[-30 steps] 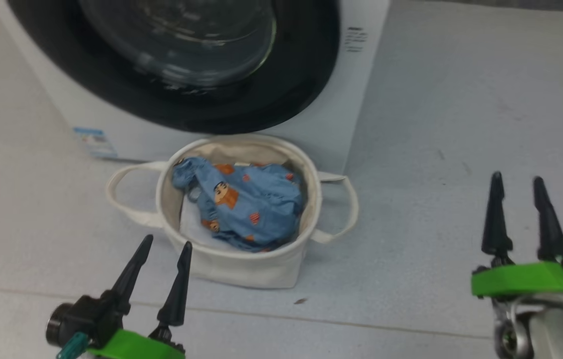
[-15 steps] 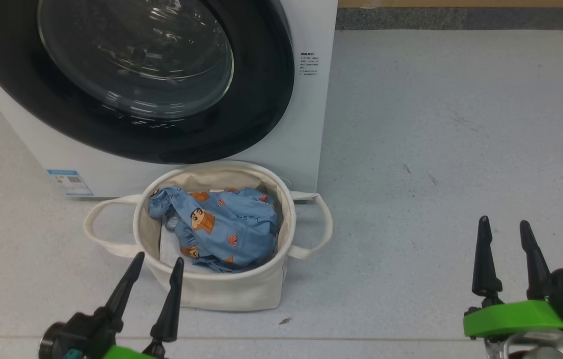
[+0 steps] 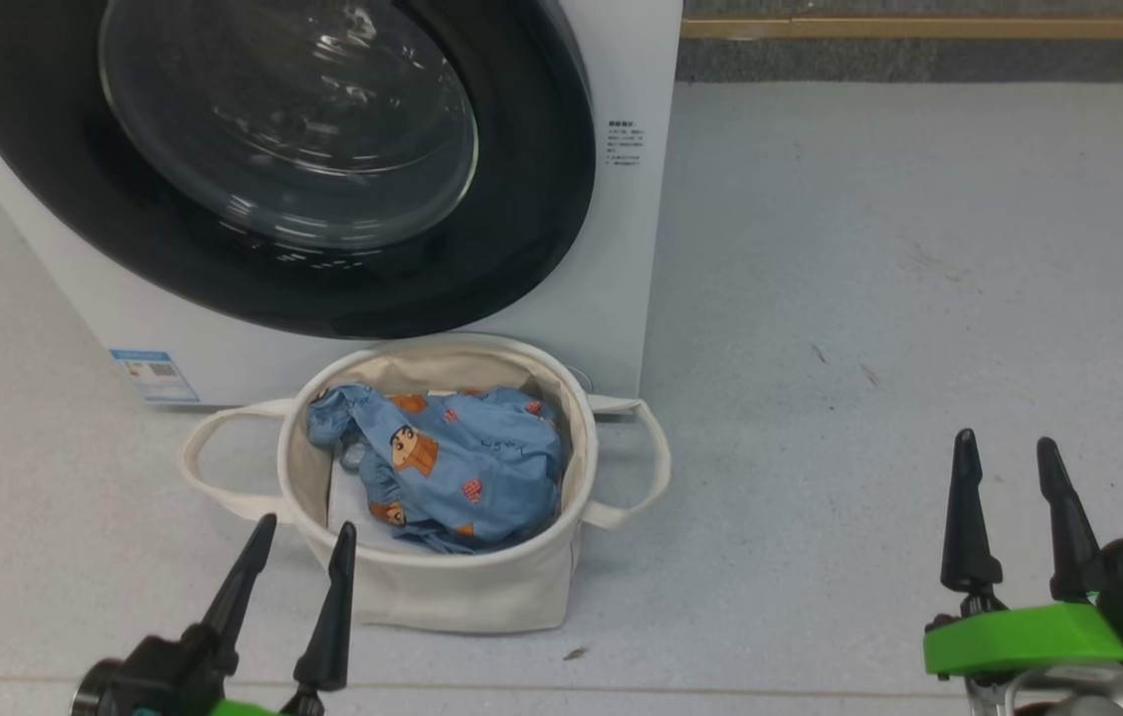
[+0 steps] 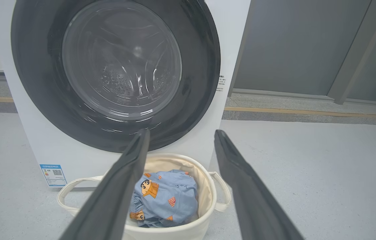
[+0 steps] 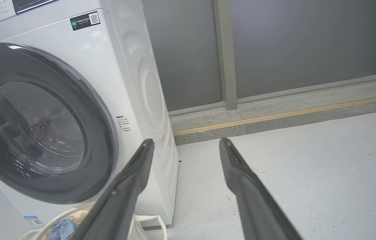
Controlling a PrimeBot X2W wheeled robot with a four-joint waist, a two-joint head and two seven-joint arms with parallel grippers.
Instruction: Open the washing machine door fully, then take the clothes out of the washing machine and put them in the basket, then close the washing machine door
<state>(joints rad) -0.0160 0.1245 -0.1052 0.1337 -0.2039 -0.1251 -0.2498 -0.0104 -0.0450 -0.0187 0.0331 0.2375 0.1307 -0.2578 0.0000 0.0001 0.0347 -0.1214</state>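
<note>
The white washing machine stands at the upper left, its black-rimmed glass door lying flat against its front. Right before it sits the cream basket, and the light blue clothes with orange-brown figures lie inside. My left gripper hovers open just in front of the basket's near rim, nothing between its fingers. My right gripper is open and empty over bare floor far to the basket's right. The left wrist view looks at the door, the basket and the clothes between its fingers.
Grey speckled floor spreads to the right of the washer. A raised kerb with a tan strip and grey wall panels run behind. A blue sticker marks the washer's lower front. White fabric lies under the clothes.
The head camera has tilted up, bringing more of the washer and the kerb into the picture. Both grippers sit lower in the picture, still open. The clothes stay in the basket.
</note>
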